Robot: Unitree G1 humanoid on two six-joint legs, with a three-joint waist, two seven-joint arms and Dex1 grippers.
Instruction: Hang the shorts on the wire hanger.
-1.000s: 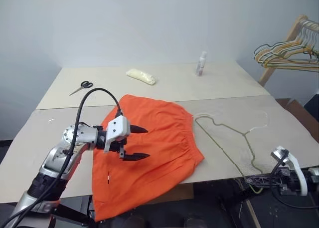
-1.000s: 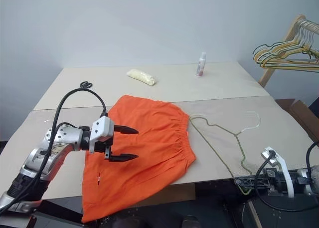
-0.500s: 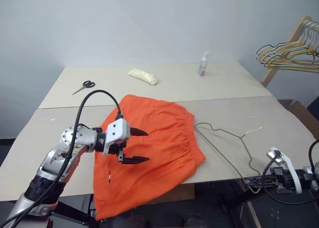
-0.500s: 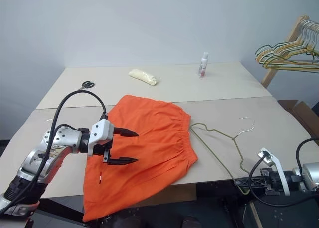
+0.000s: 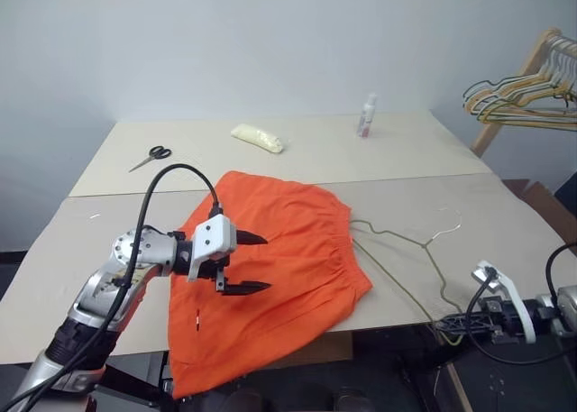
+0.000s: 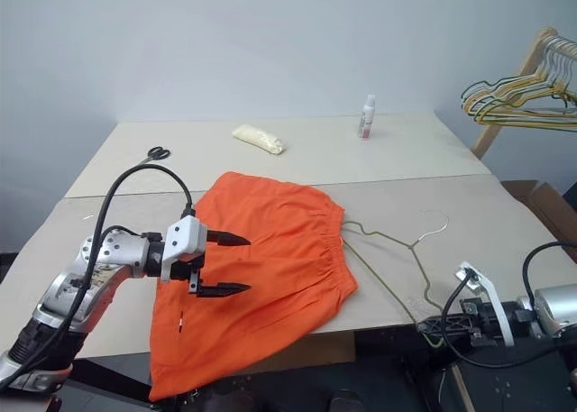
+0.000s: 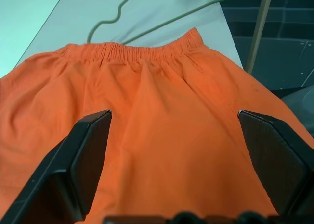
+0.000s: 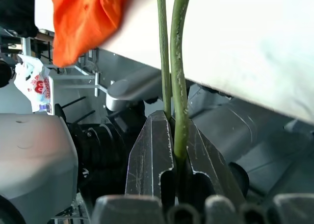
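The shorts (image 5: 270, 268) lie spread flat near the front edge of the table (image 5: 406, 160), their lower part draping over that edge, the gathered waistband turned toward the right side. The wire hanger (image 5: 406, 250) lies with its left end hidden by the waistband, its hook (image 5: 448, 223) pointing toward the right edge and one corner reaching past the front edge, where the right gripper (image 5: 455, 323) is clamped on it; the right wrist view shows the two fingers (image 8: 152, 155) pressed together around the doubled green wire below the table's edge, a detail too small to read in the head views. The left gripper (image 5: 243, 262) hangs over the middle of the shorts with its fingers (image 7: 83, 155) spread wide and nothing between them; its wrist view shows only orange fabric between the pads, with the waistband and part of the wire beyond. Well apart from the shorts, along the far part of the table, lie scissors (image 5: 149, 157) toward the far left corner, a pale yellow bundle (image 5: 257, 138) near the middle, and a small white bottle (image 5: 366, 115) standing upright near the far edge. Off the table's right side a wooden rack (image 5: 532, 87) carries a bunch of hangers. Nothing lies between the shorts and the wire hanger
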